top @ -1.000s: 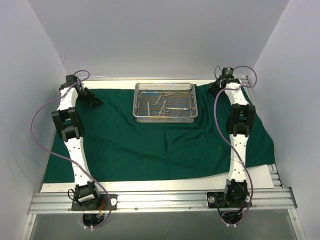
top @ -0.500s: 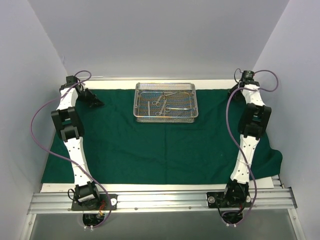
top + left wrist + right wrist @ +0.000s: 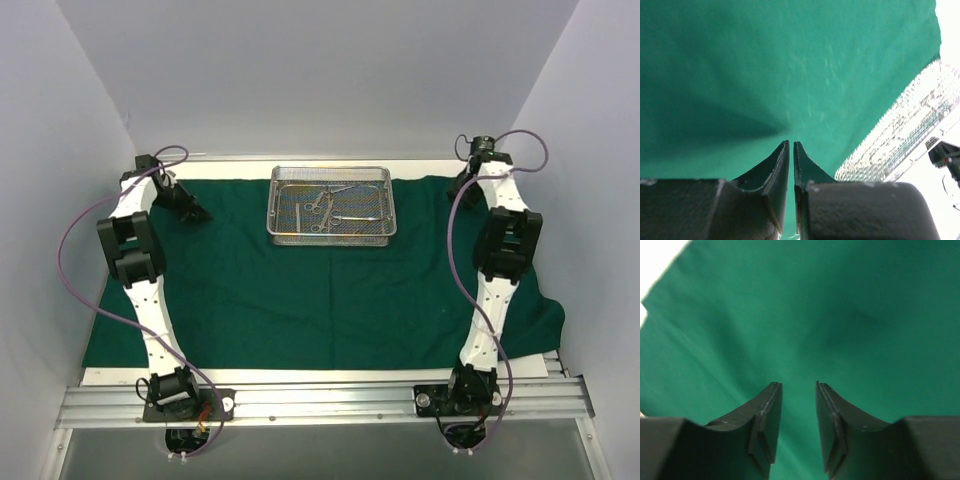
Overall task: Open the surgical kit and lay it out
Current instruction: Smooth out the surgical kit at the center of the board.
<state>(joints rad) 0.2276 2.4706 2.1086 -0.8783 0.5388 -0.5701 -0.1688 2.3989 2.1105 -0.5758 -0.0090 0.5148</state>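
Looking down from the top view, my left end effector (image 3: 190,205) sits low over the far-left corner of the desk (image 3: 300,375), and my right end effector (image 3: 460,186) is at the far-right corner. The cloth wrap (image 3: 320,290) lies spread open across nearly the whole desk. Its near-right corner bulges out past the right edge. The tray (image 3: 330,238) stands on the cloth at the middle of the far edge, with the instruments (image 3: 325,205) lying inside it in a loose heap. From this height I cannot tell how wide either end effector is open.

At my left wrist, the left end effector (image 3: 791,144) is closed to a hairline. A shadow on the cloth wrap (image 3: 790,60) points toward the tips, and I judge it is holding nothing, just above the fabric. The tray (image 3: 900,130) shows bright and washed out off to one side.

At my right wrist, the right end effector (image 3: 797,385) has its fingers parted with nothing between them, and the cloth wrap (image 3: 840,305) lies slack below.

As I read it, the unwrapping is essentially done. Left to do: smooth that near-right corner, then lift each instrument out of the tray and set it on the cloth.
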